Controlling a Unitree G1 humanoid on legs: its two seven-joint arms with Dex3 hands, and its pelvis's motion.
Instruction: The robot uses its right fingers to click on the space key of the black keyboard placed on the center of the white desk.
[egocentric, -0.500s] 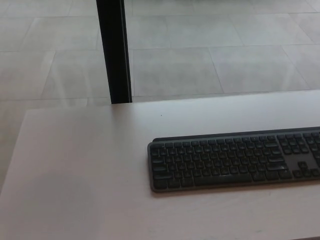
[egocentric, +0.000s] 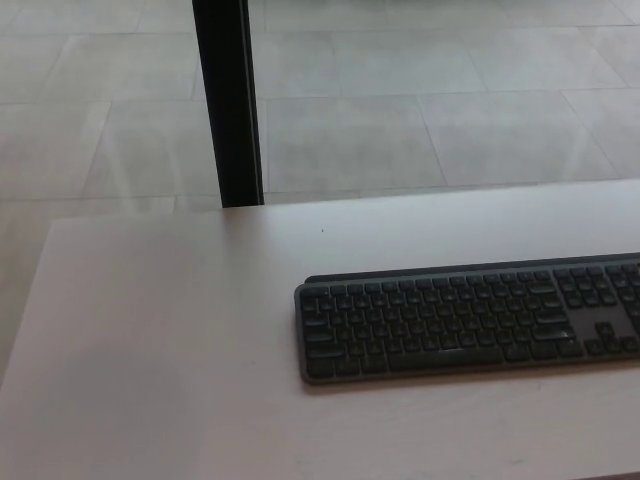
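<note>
A black keyboard (egocentric: 468, 317) lies flat on the white desk (egocentric: 160, 340), right of centre, and its right end runs off the picture's edge. Its long space key (egocentric: 437, 361) sits in the front row, facing me. No part of either arm or hand shows in the head view.
A black vertical post (egocentric: 228, 100) stands behind the desk's far edge, left of centre. Beyond the desk lies a light tiled floor (egocentric: 420, 90). The desk's left edge runs diagonally at the picture's left.
</note>
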